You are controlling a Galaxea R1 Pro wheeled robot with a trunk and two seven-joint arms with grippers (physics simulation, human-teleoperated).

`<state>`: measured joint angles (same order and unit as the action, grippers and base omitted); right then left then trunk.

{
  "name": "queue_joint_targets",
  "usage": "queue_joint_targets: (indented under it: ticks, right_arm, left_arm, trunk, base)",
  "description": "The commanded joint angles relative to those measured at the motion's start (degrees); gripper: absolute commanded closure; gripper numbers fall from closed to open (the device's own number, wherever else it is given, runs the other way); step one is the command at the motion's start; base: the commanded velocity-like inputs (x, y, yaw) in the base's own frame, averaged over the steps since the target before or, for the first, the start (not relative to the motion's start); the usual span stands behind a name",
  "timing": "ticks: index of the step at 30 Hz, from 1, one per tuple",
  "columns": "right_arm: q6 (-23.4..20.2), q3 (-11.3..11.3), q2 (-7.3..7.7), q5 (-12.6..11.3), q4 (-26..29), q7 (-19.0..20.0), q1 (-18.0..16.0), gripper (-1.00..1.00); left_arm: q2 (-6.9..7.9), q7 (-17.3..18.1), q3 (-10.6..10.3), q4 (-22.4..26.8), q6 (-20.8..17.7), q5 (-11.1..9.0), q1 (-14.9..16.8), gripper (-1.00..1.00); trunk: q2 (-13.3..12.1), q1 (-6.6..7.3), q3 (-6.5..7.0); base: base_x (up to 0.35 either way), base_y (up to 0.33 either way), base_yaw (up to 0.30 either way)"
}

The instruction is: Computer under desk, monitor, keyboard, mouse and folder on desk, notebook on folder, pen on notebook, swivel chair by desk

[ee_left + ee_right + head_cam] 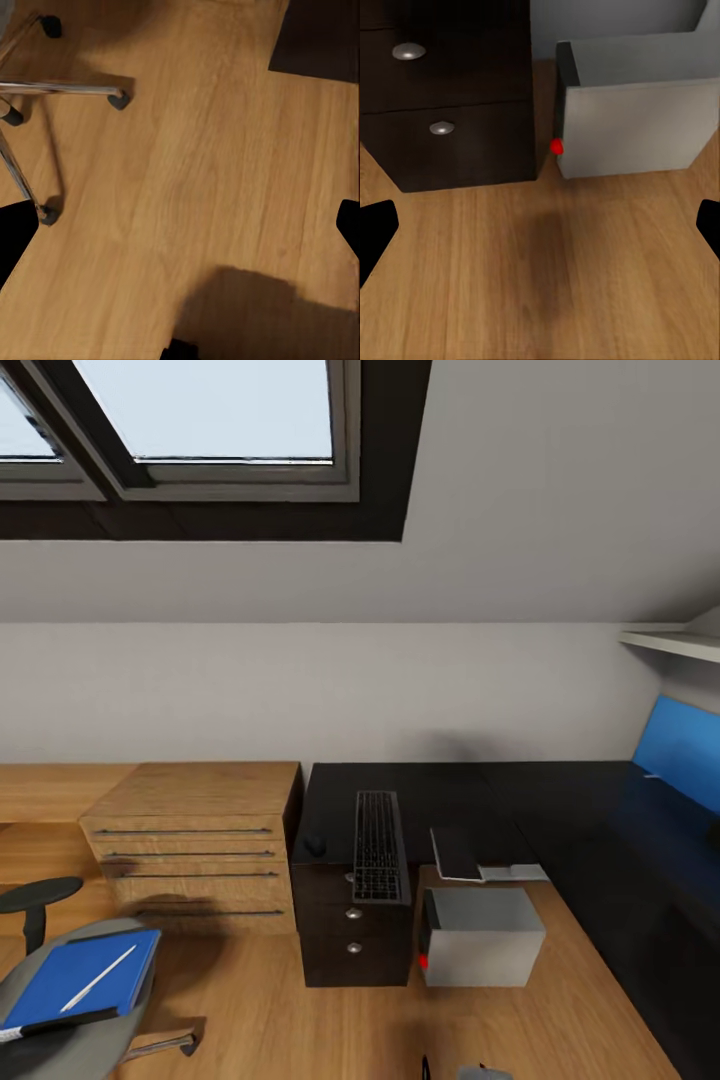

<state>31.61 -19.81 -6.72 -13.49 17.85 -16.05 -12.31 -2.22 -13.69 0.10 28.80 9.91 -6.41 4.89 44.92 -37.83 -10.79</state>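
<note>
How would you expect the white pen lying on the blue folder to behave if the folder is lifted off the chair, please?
The pen is slim and round-looking, lying loose on the flat folder, so it would probably roll or slide off if the folder tilts. It looks light, so even a small jolt might shift it. Picking it up first seems safer.

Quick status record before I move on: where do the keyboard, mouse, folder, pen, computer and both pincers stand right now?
keyboard: on the desk, overhanging its front edge
mouse: on desk, left of keyboard
folder: on the swivel chair seat
pen: lying on folder
computer: on floor beside the drawers
left pincer: open, over bare floor
right pincer: open, facing drawers and computer
</note>
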Motion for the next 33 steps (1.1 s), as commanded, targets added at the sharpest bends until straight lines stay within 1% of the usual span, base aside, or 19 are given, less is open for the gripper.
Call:
queue_joint_targets:
  ticks: [1,5,7,9,10,11,13,15,17,19,21,22,24,25,26,27,28,31,33]
  right_arm:
    - [0.5,-0.5,-0.01,-0.5,0.1,-0.3,-0.1,-1.0]
    - [1.4,-0.9,-0.19,-0.3,0.6,-0.3,-0.1,-1.0]
    - [1.5,-1.1,-0.45,-0.3,2.6,-0.2,-0.1,-1.0]
    - [1.1,-1.2,-0.51,-0.6,6.1,-0.1,-0.1,-1.0]
    - [0.4,-1.1,-0.53,-1.0,8.9,0.0,-0.1,-1.0]
    - [-1.9,-1.1,-0.55,-1.9,13.2,0.1,-0.1,-1.0]
    - [-5.4,-1.0,-0.56,-3.9,17.4,0.5,-0.1,-1.0]
    - [-7.9,-0.9,-0.51,-6.1,20.2,1.1,0.0,-1.0]
    - [-13.2,-0.5,-0.28,-12.8,26.3,3.6,-0.1,-1.0]
    - [-19.9,-0.2,0.55,-21.8,32.5,6.8,-0.1,-1.0]
    - [-23.6,0.0,1.46,-26.4,35.0,8.4,-0.1,-1.0]
    - [-27.0,0.1,2.46,-30.9,37.1,10.2,0.0,-1.0]
    - [-29.9,0.3,3.35,-35.4,38.7,12.2,-0.1,-1.0]
    - [-32.4,0.6,4.06,-39.8,39.9,14.2,-0.1,-1.0]
    - [-33.5,0.9,4.37,-41.9,40.4,15.1,-0.1,-1.0]
    - [-35.4,1.6,4.9,-45.9,41.1,16.8,-0.1,-1.0]
    - [-38.0,3.1,5.8,-52.2,41.8,19.6,-0.1,-1.0]
    - [-39.1,3.7,6.28,-55.0,41.9,21.7,-0.1,-1.0]
    - [-39.2,3.8,6.3,-55.4,41.9,22.0,-0.1,-1.0]
  left_arm:
    - [-0.1,0.0,0.0,1.3,0.2,-0.6,0.0,-1.0]
    - [-0.34,0.0,0.1,8.5,-0.4,-0.6,0.0,-1.0]
    - [-0.47,-0.1,0.2,14.5,-2.7,-0.6,0.0,-1.0]
    - [-0.53,-0.2,0.3,19.5,-6.6,-0.7,0.0,-1.0]
    - [-0.55,-0.2,0.3,23.0,-10.3,-0.9,0.0,-1.0]
    - [-0.72,-0.2,0.3,28.4,-16.7,-1.3,0.0,-1.0]
    - [-1.3,-0.2,0.3,33.7,-22.7,-2.2,0.0,-1.0]
    - [-1.82,-0.2,0.3,37.1,-25.9,-2.8,0.0,-1.0]
    - [-2.55,-0.2,0.5,43.1,-30.1,-3.9,0.0,-1.0]
    - [-2.85,-0.2,0.6,48.0,-32.0,-4.8,0.0,-1.0]
    - [-2.92,-0.3,0.6,50.1,-32.5,-5.3,0.0,-1.0]
    - [-2.97,-0.3,0.5,51.8,-32.8,-5.9,0.0,-1.0]
    - [-3.02,-0.3,0.4,53.2,-33.0,-6.4,0.0,-1.0]
    - [-3.11,-0.3,0.4,54.0,-33.2,-6.7,0.0,-1.0]
    - [-3.19,-0.3,0.4,54.3,-33.2,-6.9,0.0,-1.0]
    - [-3.31,-0.3,0.3,54.7,-33.3,-7.1,0.0,-1.0]
    - [-3.47,-0.3,0.5,55.1,-33.3,-7.4,0.0,-1.0]
    - [-3.59,-0.3,0.4,54.6,-33.2,-7.7,0.0,-1.0]
    - [-3.6,-0.3,0.4,54.2,-33.2,-7.7,0.0,-1.0]
  trunk:
    - [0.1,-0.03,-0.08]
    - [0.1,-0.03,-0.08]
    - [0.1,-0.03,-0.08]
    - [0.1,-0.03,-0.08]
    - [0.1,-0.03,-0.08]
    - [0.1,-0.03,-0.08]
    - [0.1,-0.03,-0.08]
    - [0.1,-0.03,-0.08]
    - [0.1,-0.03,-0.08]
    - [0.5,-0.25,-0.26]
    - [1.3,-0.69,-0.62]
    - [1.7,-0.91,-0.8]
    - [2.5,-1.35,-1.16]
    - [2.9,-1.57,-1.34]
    - [3.3,-1.79,-1.52]
    - [3.7,-2.01,-1.7]
    - [4.1,-2.23,-1.88]
    - [5.3,-2.89,-2.42]
    - [6.1,-3.32,-2.78]
  base:
    - [0.157,0.031,0.0]
    - [0.08,0.016,0.0]
    - [0.027,0.005,0.0]
    - [0.012,0.002,0.0]
    - [0.007,0.001,0.0]
    - [0.004,0.001,0.0]
    - [0.002,0.0,0.0]
    - [0.001,0.0,0.0]
    - [0.0,0.0,0.0]
    - [0.0,0.0,0.0]
    - [0.0,0.0,0.0]
    - [0.0,0.0,0.0]
    - [0.0,0.0,0.0]
    - [0.0,0.0,0.0]
    - [0.0,0.0,0.0]
    - [0.0,0.0,0.0]
    - [0.0,0.0,0.0]
    - [0.0,0.0,0.0]
    - [0.0,0.0,0.0]
